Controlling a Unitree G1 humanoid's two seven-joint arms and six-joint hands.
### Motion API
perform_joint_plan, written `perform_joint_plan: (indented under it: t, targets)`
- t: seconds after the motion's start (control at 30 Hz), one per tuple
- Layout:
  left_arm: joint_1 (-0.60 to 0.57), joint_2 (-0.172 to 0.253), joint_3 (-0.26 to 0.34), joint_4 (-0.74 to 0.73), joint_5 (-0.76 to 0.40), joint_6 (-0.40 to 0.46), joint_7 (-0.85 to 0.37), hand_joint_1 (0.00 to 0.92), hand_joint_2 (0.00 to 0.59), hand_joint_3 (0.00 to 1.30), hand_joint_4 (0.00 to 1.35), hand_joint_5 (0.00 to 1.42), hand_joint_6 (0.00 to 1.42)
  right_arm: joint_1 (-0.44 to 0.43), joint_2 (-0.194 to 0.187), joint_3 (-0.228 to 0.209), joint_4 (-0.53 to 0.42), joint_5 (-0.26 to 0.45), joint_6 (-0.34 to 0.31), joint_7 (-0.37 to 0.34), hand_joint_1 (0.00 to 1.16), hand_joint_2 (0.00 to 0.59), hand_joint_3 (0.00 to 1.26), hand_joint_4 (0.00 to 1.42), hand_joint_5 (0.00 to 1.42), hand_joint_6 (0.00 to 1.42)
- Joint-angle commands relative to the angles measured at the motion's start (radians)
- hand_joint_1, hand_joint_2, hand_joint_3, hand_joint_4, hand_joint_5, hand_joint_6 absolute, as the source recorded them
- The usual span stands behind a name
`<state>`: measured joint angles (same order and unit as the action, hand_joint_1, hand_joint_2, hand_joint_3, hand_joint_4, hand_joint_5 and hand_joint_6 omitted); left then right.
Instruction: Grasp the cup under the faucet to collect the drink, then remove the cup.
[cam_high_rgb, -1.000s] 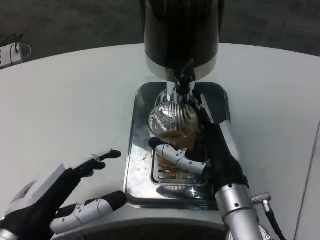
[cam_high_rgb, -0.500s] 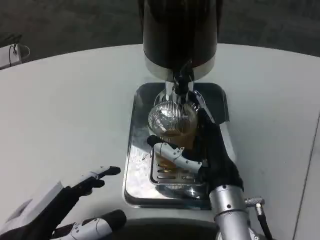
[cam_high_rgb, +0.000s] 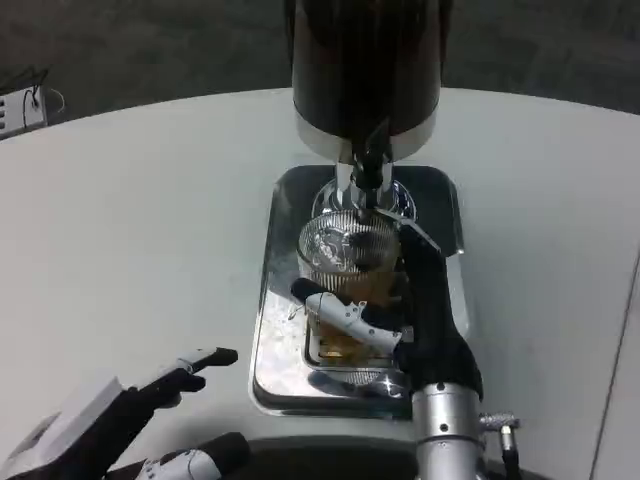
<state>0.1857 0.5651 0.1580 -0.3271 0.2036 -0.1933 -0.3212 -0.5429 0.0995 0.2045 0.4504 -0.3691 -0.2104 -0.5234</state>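
Head view: the right hand (cam_high_rgb: 425, 305) grips the cup (cam_high_rgb: 347, 262) on the drip tray (cam_high_rgb: 275, 330). Its forearm (cam_high_rgb: 445, 440) rises from the bottom edge, and the black palm stands upright against the cup's right side. One white finger (cam_high_rgb: 350, 315) wraps across the near wall of the cup; the others reach round its far right side. The cup is ribbed clear glass, upright, directly below the faucet (cam_high_rgb: 368, 165) of the dark dispenser (cam_high_rgb: 365, 70), over the tray's grille. Amber drink shows in its lower part.

The left hand (cam_high_rgb: 110, 435) sits at the lower left over the table (cam_high_rgb: 130, 230), well apart from the tray. Its fingers are spread and extended toward the tray, grasping nothing. A white box (cam_high_rgb: 20, 108) with a cable lies at the far left edge.
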Motion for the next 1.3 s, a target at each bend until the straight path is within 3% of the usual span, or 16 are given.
perform_joint_plan:
  t: [0.03,0.2,0.33,0.47,0.97,1.3]
  targets:
    - [0.009,0.007,0.012,0.005,-0.008,0.005,-0.012,0.0,0.03,0.18,0.09,0.16,0.19,0.002,0.073,0.009,0.015,-0.005,-0.012,-0.054,1.01,0.221,0.6,0.79,0.92,0.87]
    - [0.004,0.008,0.014,0.017,-0.011,-0.002,-0.013,0.0,0.031,0.19,0.09,0.16,0.19,0.011,0.07,0.015,0.0,-0.001,-0.019,-0.082,1.02,0.222,0.8,1.03,1.2,1.21]
    - [-0.009,0.007,0.012,0.031,-0.016,-0.011,-0.014,0.0,0.031,0.19,0.09,0.16,0.19,0.031,0.063,0.019,-0.035,0.004,-0.022,-0.073,1.03,0.211,0.91,1.16,1.32,1.35]
    - [-0.026,0.008,0.012,0.05,-0.022,-0.025,-0.014,0.0,0.031,0.19,0.09,0.16,0.19,0.07,0.053,0.024,-0.096,0.011,-0.005,-0.038,1.02,0.207,0.96,1.2,1.38,1.42]
    - [-0.073,0.004,0.015,0.12,-0.03,-0.08,-0.003,0.0,0.031,0.19,0.1,0.16,0.19,0.345,-0.01,0.069,-0.468,0.023,0.074,0.195,1.0,0.199,1.0,1.23,1.41,1.42]
    - [-0.105,0.008,0.003,0.117,-0.006,-0.099,0.0,0.0,0.033,0.19,0.09,0.16,0.19,0.515,-0.046,0.072,-0.738,0.04,0.151,0.321,1.03,0.195,1.01,1.25,1.42,1.42]
